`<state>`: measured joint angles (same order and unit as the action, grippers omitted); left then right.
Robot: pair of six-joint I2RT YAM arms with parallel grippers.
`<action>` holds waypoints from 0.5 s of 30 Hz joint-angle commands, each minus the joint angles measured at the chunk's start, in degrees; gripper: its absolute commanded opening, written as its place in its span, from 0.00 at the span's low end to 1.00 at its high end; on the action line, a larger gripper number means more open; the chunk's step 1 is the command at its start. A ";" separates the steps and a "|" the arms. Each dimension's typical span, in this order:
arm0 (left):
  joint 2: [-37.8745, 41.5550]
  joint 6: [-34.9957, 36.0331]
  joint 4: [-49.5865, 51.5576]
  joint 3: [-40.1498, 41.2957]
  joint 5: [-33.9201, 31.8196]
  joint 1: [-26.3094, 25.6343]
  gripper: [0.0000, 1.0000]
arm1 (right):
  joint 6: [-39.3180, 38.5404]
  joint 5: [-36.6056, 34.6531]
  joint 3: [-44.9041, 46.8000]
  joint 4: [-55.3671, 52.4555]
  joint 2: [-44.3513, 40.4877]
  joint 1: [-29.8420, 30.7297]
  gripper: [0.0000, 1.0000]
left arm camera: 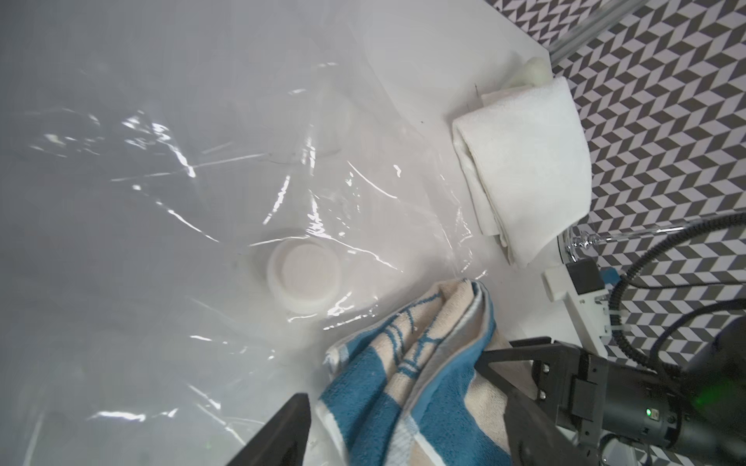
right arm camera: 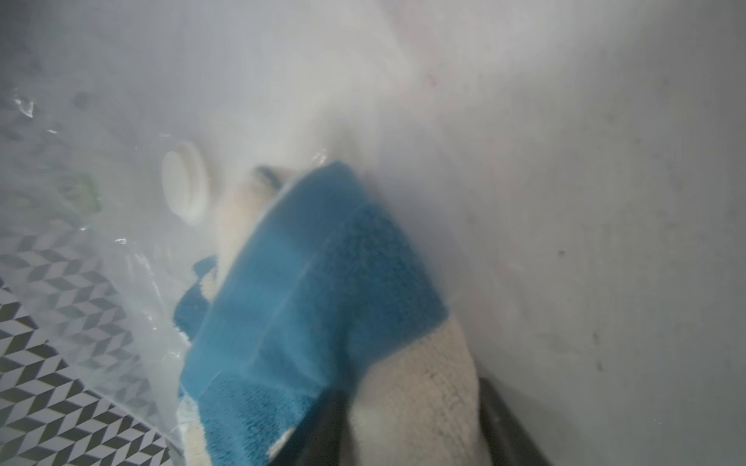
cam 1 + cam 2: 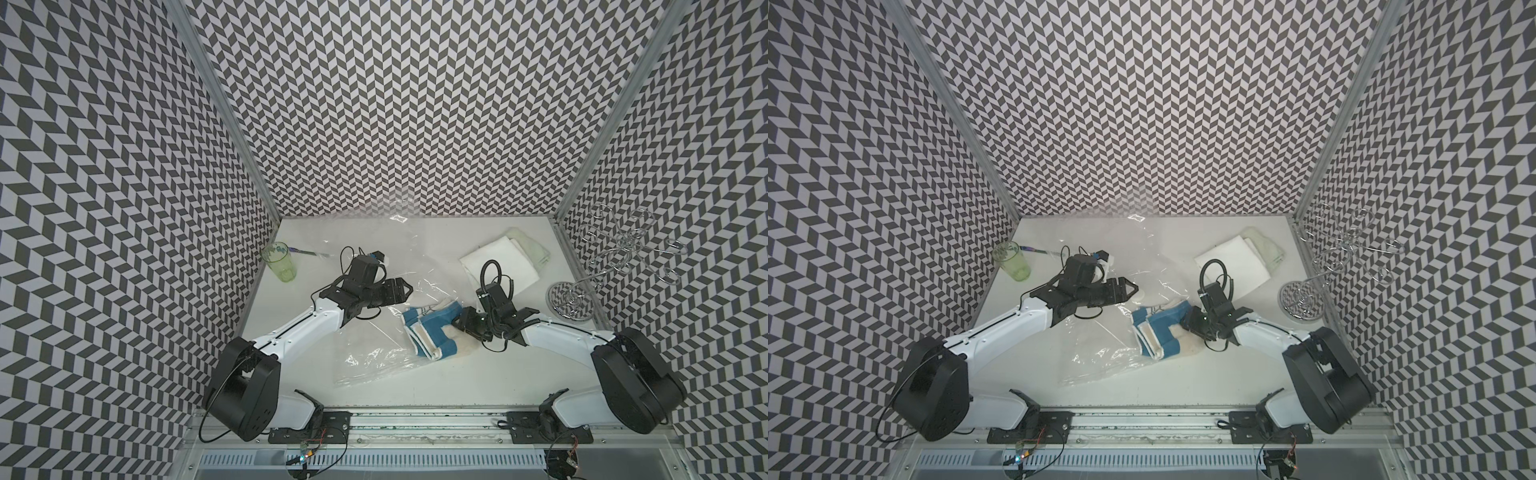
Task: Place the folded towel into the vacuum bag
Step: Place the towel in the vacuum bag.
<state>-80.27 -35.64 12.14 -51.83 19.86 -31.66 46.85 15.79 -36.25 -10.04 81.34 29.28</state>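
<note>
Two claws meet near the middle of your table (image 3: 415,397), and between them lies the towel (image 3: 432,328), folded, blue and beige. Your right claw (image 3: 456,330) points at the towel's beige end. In its wrist view the fingers (image 2: 319,435) stand wide apart with that end lying between them, and the towel rests on the table. Your left claw (image 3: 405,291) sits just beyond the towel's far corner, over the bag (image 3: 370,361). Its jaws stand open, with both fingers (image 1: 282,431) showing in its wrist view. The bag lies flat and crinkled, running from the back wall toward the front rail, and its round white valve (image 1: 304,278) faces up just beside the towel's tip. The towel's blue end overlaps the bag's edge; whether it lies inside the mouth or only on the film you cannot tell from these views. For writing you get little. The towel carries thin blue lines on beige in the left wrist view, too blurred to read as letters, and a small white label (image 3: 481,293) on the right wrist camera is too small to read. A green cup (image 3: 280,264) with darker print near its rim stands by the left wall, a folded white cloth (image 3: 494,266) lies back right, and a wire rack (image 3: 571,305) stands by the right wall.
</note>
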 commanded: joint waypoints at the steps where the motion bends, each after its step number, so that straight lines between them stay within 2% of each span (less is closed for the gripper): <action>1: -1.19 0.13 -2.68 -5.20 5.78 -5.78 0.78 | -6.10 5.28 -0.90 1.42 -3.51 -1.00 0.69; 3: -2.20 -2.59 -7.79 -3.78 9.69 -7.40 0.70 | -7.23 11.34 0.83 1.28 -5.81 -2.88 0.73; 4: -3.13 -3.97 -10.25 -2.47 11.01 -7.78 0.64 | -7.78 14.00 1.98 1.09 -7.13 -4.06 0.75; 5: -4.31 -4.67 -11.13 -1.73 11.92 -7.89 0.56 | -8.42 15.52 2.90 0.55 -8.42 -4.92 0.76; 7: -6.71 -4.09 -10.91 -1.59 13.27 -7.89 0.45 | -10.51 16.08 3.25 -2.67 -10.32 -6.00 0.79; 12: -10.69 -4.61 -16.07 -0.47 18.08 -8.32 0.43 | -15.54 17.33 4.71 -6.81 -10.30 -6.25 0.85; 15: -14.77 -4.25 -17.07 -0.26 17.98 -8.87 0.40 | -18.17 17.77 5.15 -8.09 -8.60 -6.25 0.85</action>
<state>-92.82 -39.97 -0.97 -52.60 35.05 -40.10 33.01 31.81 -31.83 -16.12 71.66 23.07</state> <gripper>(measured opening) 0.400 0.849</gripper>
